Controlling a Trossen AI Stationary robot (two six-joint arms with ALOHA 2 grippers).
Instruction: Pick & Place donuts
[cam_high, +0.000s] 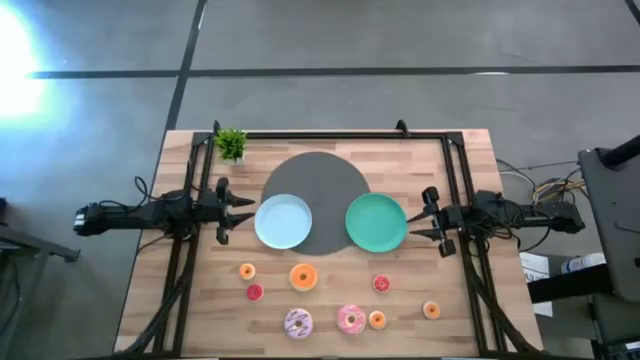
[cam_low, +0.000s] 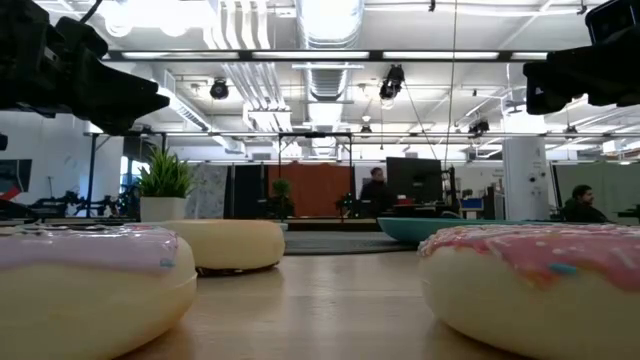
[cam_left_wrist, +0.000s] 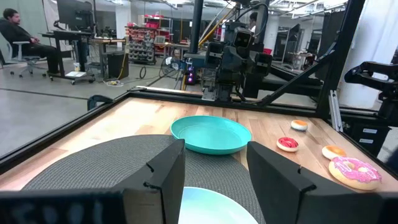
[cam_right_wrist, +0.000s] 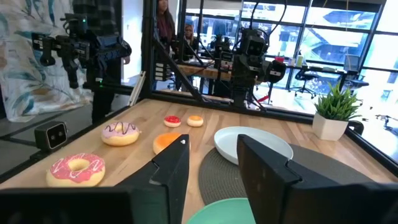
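The left tool (cam_high: 237, 209) hangs above the tabletop (cam_high: 190, 300) with its fingers partly open and nothing between them. Just ahead of its tips lies the light blue plate (cam_high: 283, 221), which rests partly on the big grey disc (cam_high: 315, 175). The right tool (cam_high: 428, 219) faces it from the opposite side, also partly open and empty, with the green plate (cam_high: 376, 222) just in front of its tips.

All eight donuts lie on the bare wood, to the side of both tools and apart from the plates. Nearest the left tool are a tiny orange donut (cam_high: 247, 270), a tiny red donut (cam_high: 254, 292) and the larger orange donut (cam_high: 303, 277). The white-purple sprinkled donut (cam_high: 298, 323) and the pink donut (cam_high: 351, 319) sit farther out, near the tabletop's edge. On the right tool's side lie a tiny red-pink donut (cam_high: 381, 284) and two tiny orange ones (cam_high: 377, 320) (cam_high: 431, 310).

A small potted plant (cam_high: 231, 145) stands beyond the left tool, at a corner.
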